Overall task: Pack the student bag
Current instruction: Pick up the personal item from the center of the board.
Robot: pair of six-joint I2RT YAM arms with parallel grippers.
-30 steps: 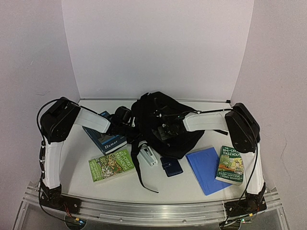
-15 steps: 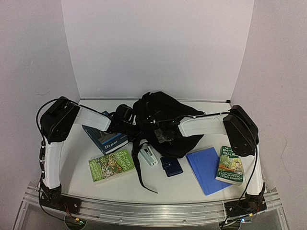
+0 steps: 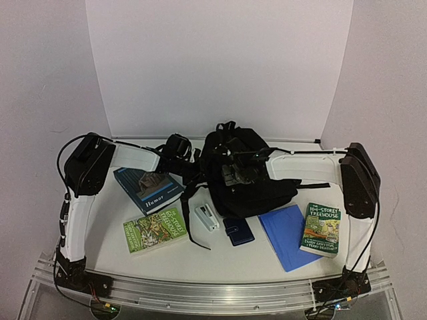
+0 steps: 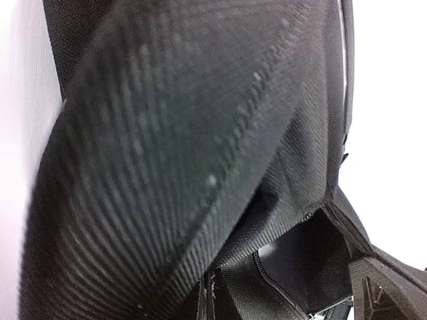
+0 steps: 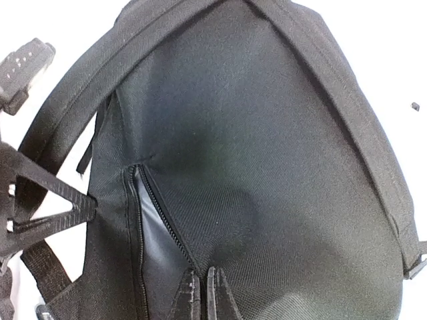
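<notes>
The right gripper (image 5: 205,277), half open a second ago, is now pinched shut on the student bag (image 3: 247,183) beside its zip. The bag has shifted right and sits centre far. The left gripper (image 3: 181,150) stays closed at its left edge, seemingly on fabric. With both holding, the opening can probably be spread.

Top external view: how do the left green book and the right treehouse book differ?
The left green book lies slanted, almost sideways; the right treehouse book lies front to back, against the blue folder. The left cover is mostly green; the right's has a pale title band. Both lie flat outside the student bag.
</notes>
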